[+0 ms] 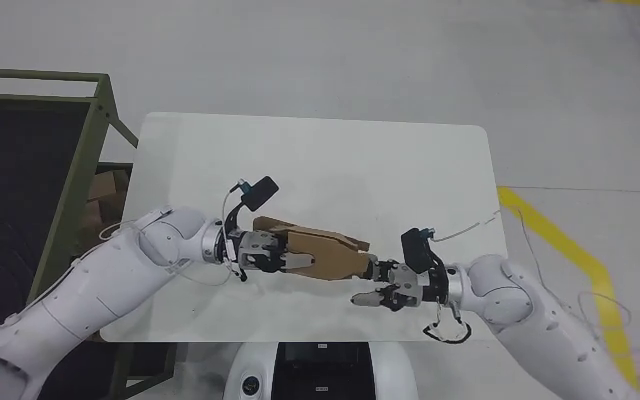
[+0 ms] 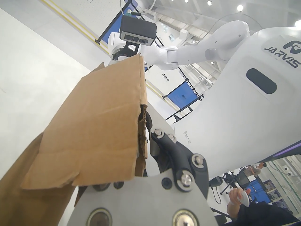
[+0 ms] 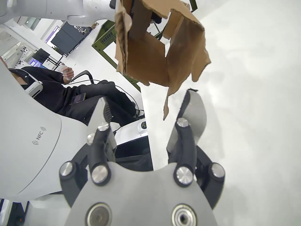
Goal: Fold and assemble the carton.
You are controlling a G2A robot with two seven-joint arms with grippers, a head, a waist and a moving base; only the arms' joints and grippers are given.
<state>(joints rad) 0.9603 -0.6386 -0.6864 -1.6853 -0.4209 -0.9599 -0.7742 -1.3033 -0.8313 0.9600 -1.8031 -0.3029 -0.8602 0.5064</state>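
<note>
My right gripper (image 3: 148,98) stands wide open with nothing clamped. It sits just off the open end of the carton (image 3: 145,57). A loose flap (image 3: 166,106) hangs into the gap between the fingers (image 3: 196,111), and I cannot tell whether it brushes either one. My left gripper (image 1: 283,257) is clenched on the carton's opposite end and carries it clear of the table (image 1: 400,150), roughly level between my two wrists.

The carton is plain corrugated board, half opened into a skewed tube with its end flaps loose. I judge it very light, since one gripper bears it by a single end with little sag. Each panel should be stiff across its face, but the whole will hinge freely at the creases, so a push on one wall is likely to shear the tube rather than move it. The matte paper should hold well against my pads.

The flap edges look ragged and torn, and I expect them to crumple or rip if pulled. With the free gripper I would avoid the flap tips. I would pinch a full side wall close to a corner crease, one finger inside and one outside, where the board is soundest.
</note>
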